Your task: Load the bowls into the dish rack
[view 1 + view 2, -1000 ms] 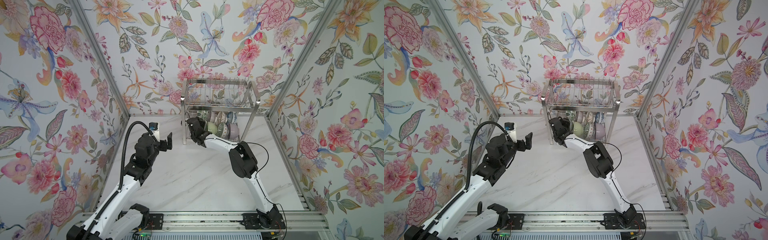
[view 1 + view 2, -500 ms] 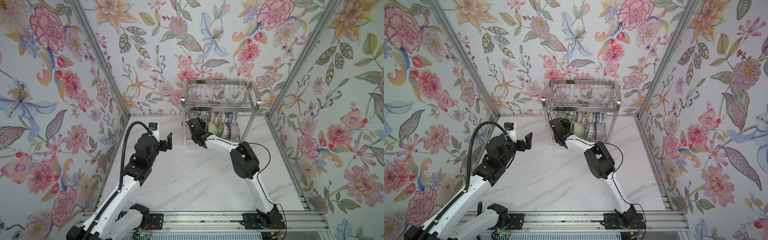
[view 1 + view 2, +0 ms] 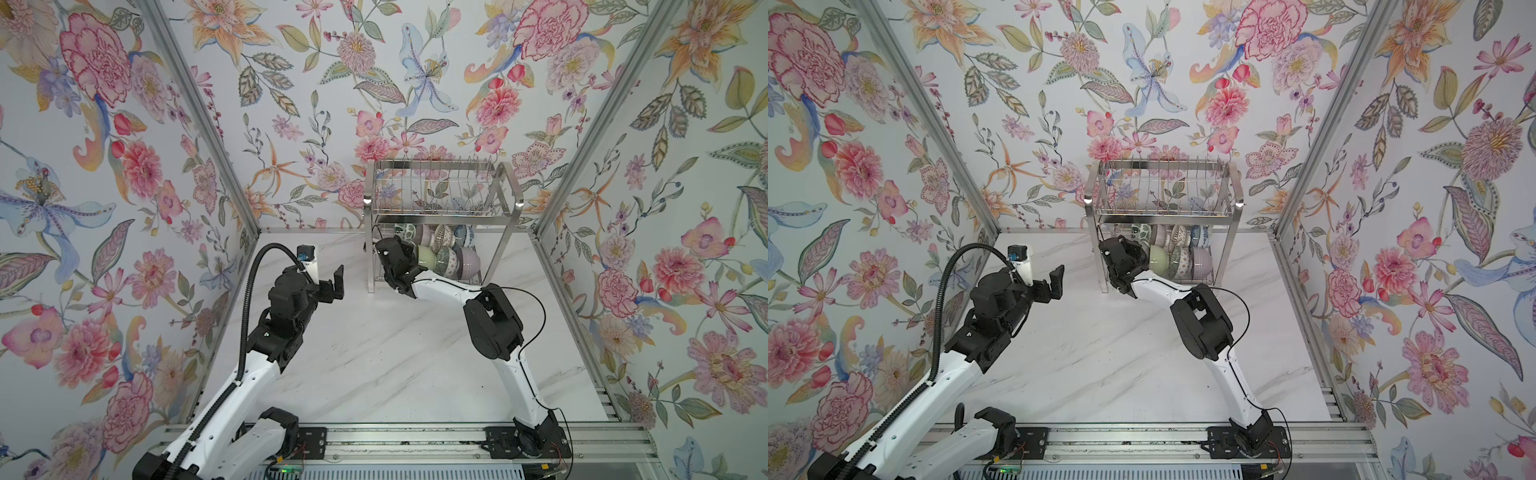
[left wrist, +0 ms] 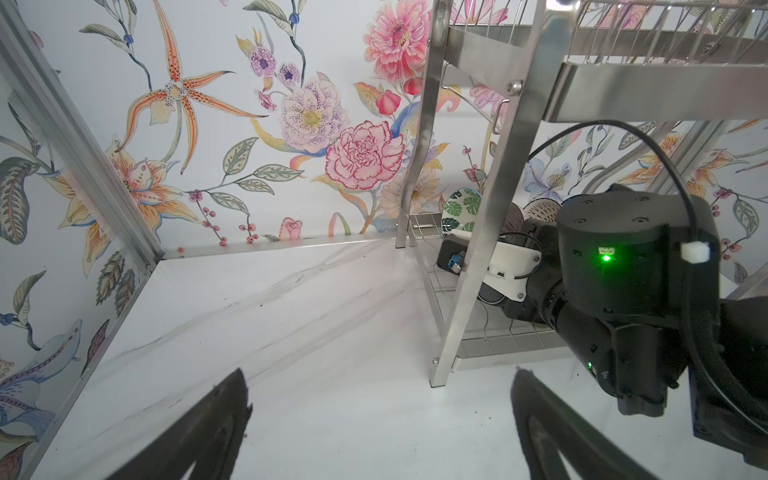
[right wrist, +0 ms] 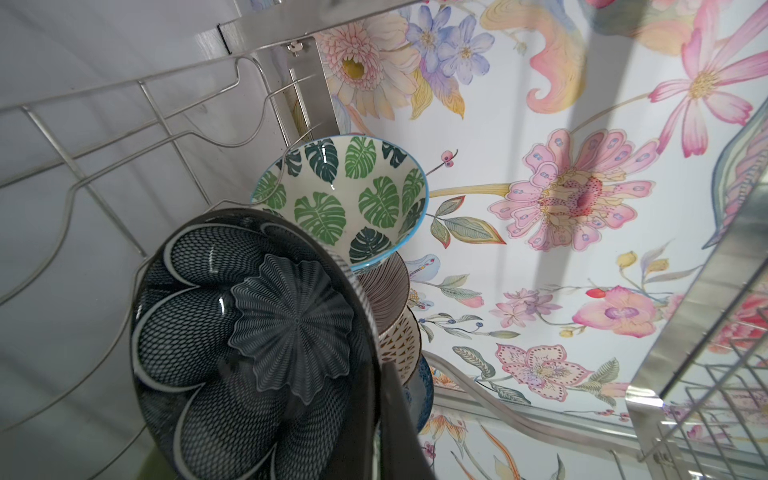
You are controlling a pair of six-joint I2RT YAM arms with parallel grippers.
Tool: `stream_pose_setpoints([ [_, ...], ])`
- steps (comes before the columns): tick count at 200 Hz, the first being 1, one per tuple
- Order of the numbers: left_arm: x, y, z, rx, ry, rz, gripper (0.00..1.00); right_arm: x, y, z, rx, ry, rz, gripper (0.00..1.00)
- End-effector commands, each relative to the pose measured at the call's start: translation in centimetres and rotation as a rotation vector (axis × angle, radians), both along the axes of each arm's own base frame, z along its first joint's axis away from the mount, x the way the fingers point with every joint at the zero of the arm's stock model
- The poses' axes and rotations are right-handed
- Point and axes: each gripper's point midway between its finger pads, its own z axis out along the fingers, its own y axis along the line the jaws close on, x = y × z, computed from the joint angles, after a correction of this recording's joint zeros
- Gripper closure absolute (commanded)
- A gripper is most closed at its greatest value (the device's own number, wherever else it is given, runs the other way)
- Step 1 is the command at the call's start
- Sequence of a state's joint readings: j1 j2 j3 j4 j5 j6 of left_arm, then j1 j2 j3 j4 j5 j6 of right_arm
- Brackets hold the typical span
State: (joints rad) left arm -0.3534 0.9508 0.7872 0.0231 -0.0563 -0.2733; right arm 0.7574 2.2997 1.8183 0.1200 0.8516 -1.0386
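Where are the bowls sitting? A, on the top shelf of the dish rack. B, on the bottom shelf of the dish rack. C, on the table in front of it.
B: both top views show the bowls lined up on the lower shelf of the dish rack.

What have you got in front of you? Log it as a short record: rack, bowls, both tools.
dish rack: two tiers, against the back wall
bowls: standing on edge in the lower tier; none seen in the upper tier
navy bowl: closest to the right tool, in front of the green leaf bowl
left tool: open, empty, over the table beside the rack
right tool: shut, inside the lower tier; grip on the navy bowl unclear
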Motion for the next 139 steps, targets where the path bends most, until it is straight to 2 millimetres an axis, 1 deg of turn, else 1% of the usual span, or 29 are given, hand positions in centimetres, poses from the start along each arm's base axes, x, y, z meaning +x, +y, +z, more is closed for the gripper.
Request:
stream_pose_setpoints([
  [1,-0.2,0.2,0.3,-0.02,-0.015,0.002,0.01,-1.1,0.7,0.7,0.017,0.015,0.03,1.0],
  [57,-0.1,0.2,0.3,-0.026,-0.015,0.001,0.0,-1.1,0.4,0.7,0.028,0.015,0.002,1.0],
  [106,0.1,0.0,0.2,-0.029,-0.012,-0.005,0.01,-2.0,0.0,-0.3,0.056,0.052,-0.046,1.0],
  [139,0.2,-0.1,0.2,-0.029,-0.011,-0.008,0.01,-2.4,-0.2,-0.9,0.06,0.063,-0.049,0.9],
])
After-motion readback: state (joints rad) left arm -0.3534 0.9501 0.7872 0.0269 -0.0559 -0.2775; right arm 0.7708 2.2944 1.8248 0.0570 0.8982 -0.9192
